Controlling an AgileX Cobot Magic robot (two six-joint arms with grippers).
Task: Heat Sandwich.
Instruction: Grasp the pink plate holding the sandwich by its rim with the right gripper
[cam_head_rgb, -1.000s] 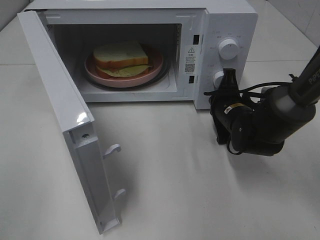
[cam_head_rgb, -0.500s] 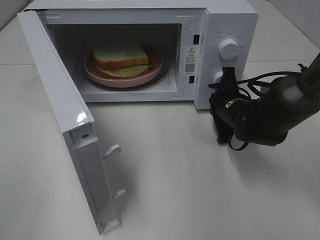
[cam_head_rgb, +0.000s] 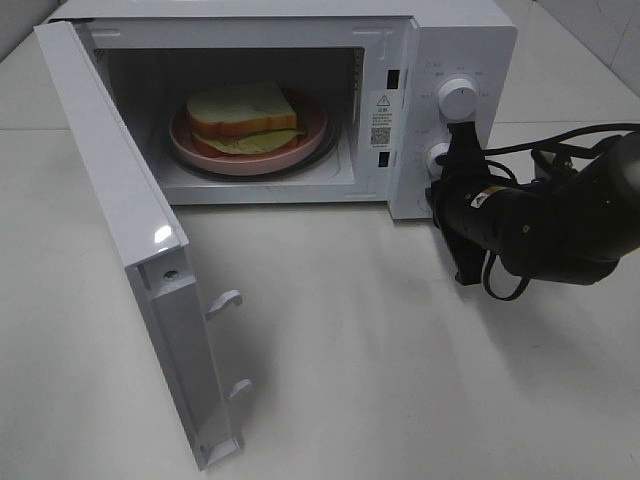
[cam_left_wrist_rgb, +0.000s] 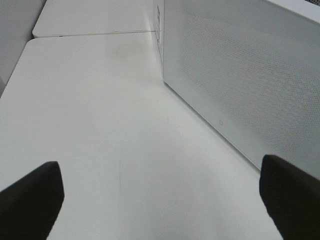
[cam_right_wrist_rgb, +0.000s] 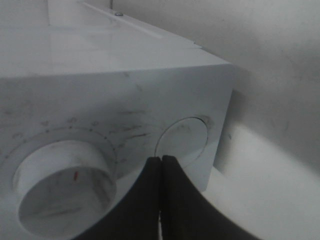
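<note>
1. My black right gripper (cam_head_rgb: 461, 140) sits right of centre in the frame. Its fingers are pressed together, and the tips point up between the upper white round dial (cam_head_rgb: 458, 98) and the lower white round dial (cam_head_rgb: 436, 156).
2. The white box-shaped microwave oven (cam_head_rgb: 440, 40) fills the upper frame, and its white door (cam_head_rgb: 120, 230) is swung open toward the lower left.
3. Inside, the cream-bread sandwich with red-orange filling (cam_head_rgb: 243, 112) lies on a round pink plate (cam_head_rgb: 315, 130).

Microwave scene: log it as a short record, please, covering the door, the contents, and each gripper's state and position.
microwave: on the table, door swung wide open
contents: sandwich on pink plate, inside the cavity
left gripper: open, empty, over the table beside the microwave's perforated wall
right gripper: shut, empty, tips at a flat round disc on the control panel, next to a dial; contact unclear
</note>
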